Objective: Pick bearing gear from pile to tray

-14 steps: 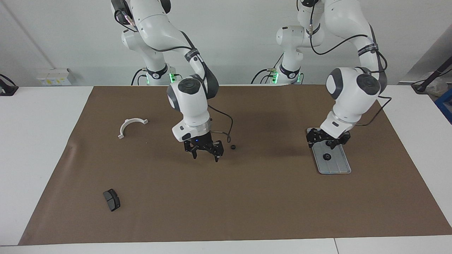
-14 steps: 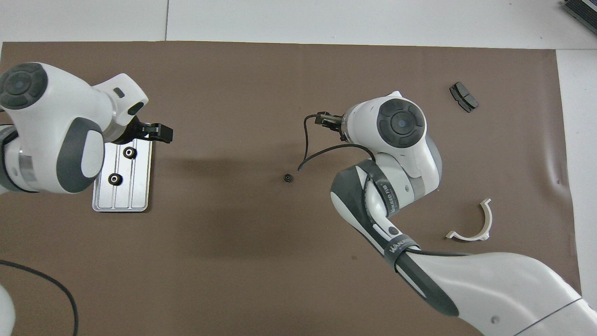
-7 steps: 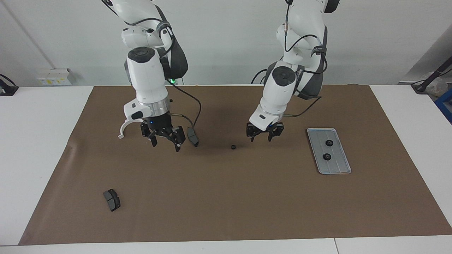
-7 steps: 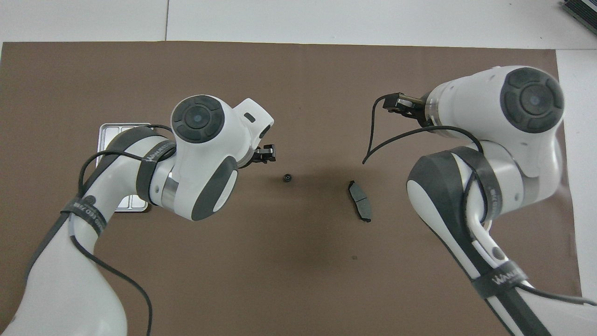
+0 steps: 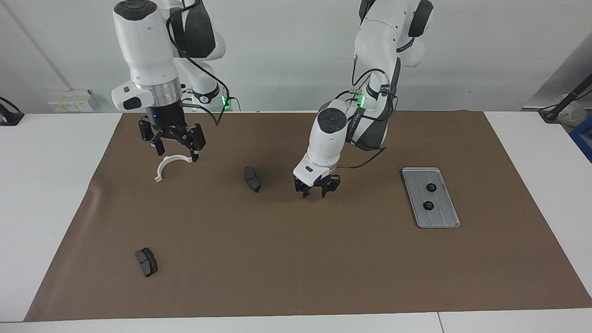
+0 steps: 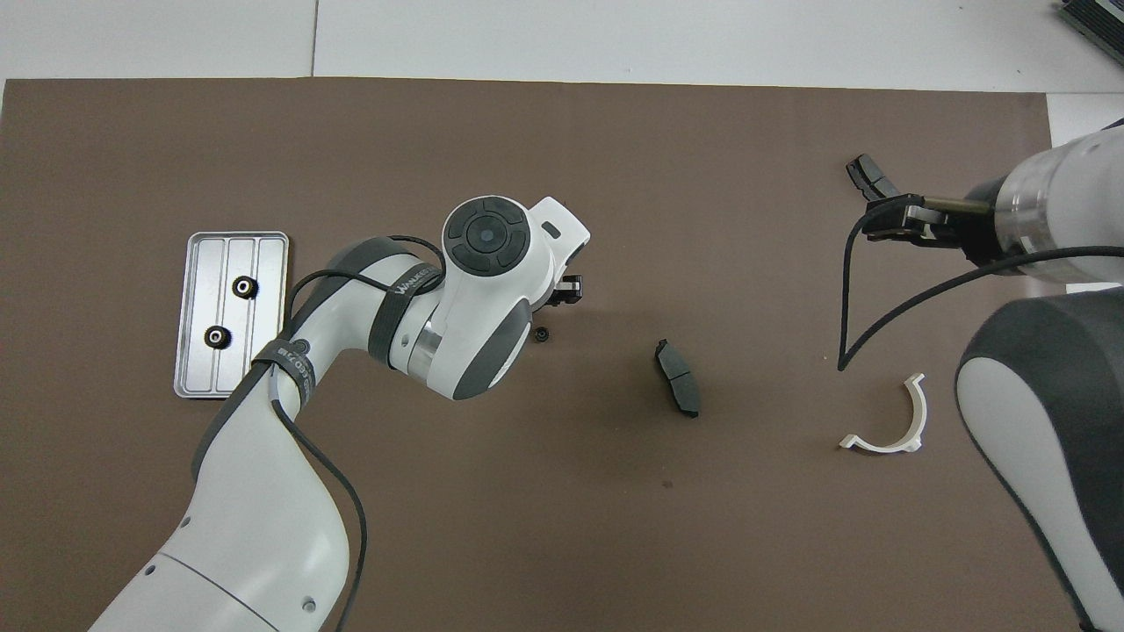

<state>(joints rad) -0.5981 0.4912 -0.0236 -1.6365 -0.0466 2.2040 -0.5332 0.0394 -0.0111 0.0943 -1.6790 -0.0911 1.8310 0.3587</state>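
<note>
The silver tray (image 5: 445, 221) lies toward the left arm's end of the mat with two black rings (image 5: 431, 187) in it; the overhead view also shows the tray (image 6: 268, 351). A third black ring (image 6: 542, 334) lies at the mat's middle. My left gripper (image 5: 314, 193) is open and low over that ring, which its fingers hide in the facing view. My right gripper (image 5: 175, 151) is open and empty, raised between the white half-ring bracket (image 5: 160, 170) and the pad farther from the robots.
One dark grey pad (image 5: 252, 179) lies between the ring and the bracket. A second pad (image 5: 146, 262) lies farther from the robots, toward the right arm's end. The bracket (image 6: 918, 421) also shows in the overhead view. A brown mat (image 5: 296, 268) covers the table.
My left gripper has moved from the tray to the ring at the mat's middle. My right gripper has risen and moved from the middle toward the bracket, uncovering the pad there.
</note>
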